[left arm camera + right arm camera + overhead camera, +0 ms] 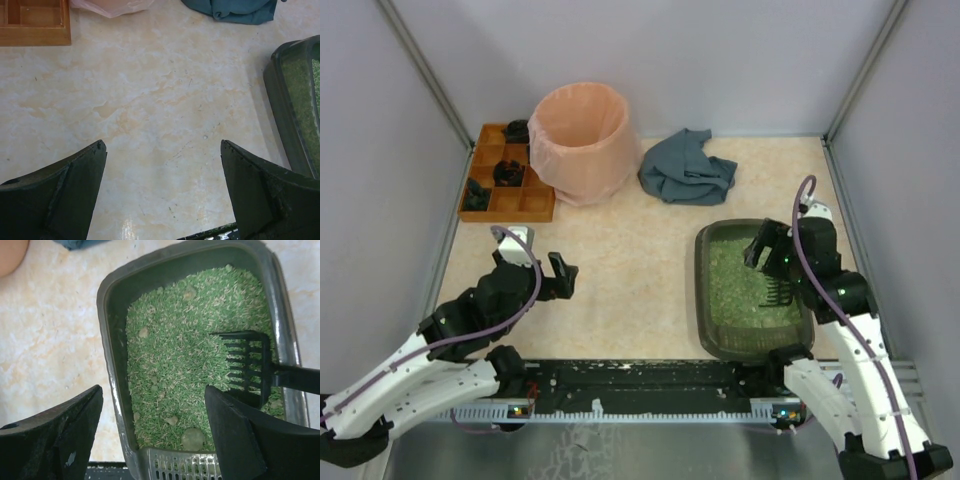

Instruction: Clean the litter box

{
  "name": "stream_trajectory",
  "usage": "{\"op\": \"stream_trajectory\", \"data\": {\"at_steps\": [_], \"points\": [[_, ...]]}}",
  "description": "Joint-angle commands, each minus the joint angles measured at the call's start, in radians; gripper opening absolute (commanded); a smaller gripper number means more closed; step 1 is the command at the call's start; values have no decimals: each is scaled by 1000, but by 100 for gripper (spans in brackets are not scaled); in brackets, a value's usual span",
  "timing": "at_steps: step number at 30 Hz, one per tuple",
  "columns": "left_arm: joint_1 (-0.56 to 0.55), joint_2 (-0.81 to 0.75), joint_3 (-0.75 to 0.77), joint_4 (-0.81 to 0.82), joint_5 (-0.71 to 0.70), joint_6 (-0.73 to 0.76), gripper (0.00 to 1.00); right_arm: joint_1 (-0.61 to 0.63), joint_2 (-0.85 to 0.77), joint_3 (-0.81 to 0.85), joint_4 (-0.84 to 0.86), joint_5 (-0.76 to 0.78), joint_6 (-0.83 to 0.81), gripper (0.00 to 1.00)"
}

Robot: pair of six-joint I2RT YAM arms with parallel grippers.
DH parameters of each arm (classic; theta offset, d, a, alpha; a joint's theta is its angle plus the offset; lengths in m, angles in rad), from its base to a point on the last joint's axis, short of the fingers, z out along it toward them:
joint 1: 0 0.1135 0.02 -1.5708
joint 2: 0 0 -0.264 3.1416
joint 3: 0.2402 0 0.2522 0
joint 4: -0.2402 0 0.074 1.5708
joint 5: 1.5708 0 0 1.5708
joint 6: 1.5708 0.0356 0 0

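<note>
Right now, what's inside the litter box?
The litter box holds green litter, several pale clumps and a black scoop lying on top. Anything buried under the litter is hidden.

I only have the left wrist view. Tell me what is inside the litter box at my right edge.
Observer: A black scoop lies on the green litter in the litter box, its tines pointing toward the middle.
Operator: Say where the right arm is.
Observer: The right gripper hangs above the box with its fingers open, holding nothing.
Operator: Report any clumps.
Observer: Several pale clumps sit in the litter, the largest near the box's near end.
</note>
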Motion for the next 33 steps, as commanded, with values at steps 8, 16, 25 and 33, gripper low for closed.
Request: {"op": "stream_trajectory", "data": {"at_steps": [8, 16, 25, 33], "points": [[22, 67, -5, -1, 31, -39, 99, 6, 40, -73, 103, -260, -39, 79], [360, 191, -5, 91, 384, 72, 99, 5, 54, -157, 163, -327, -25, 72], [457, 232, 70, 16, 351, 126, 100, 7, 52, -306, 360, -430, 46, 67], [456, 138, -2, 84, 355, 163, 100, 28, 83, -410, 538, -448, 106, 65]]}}
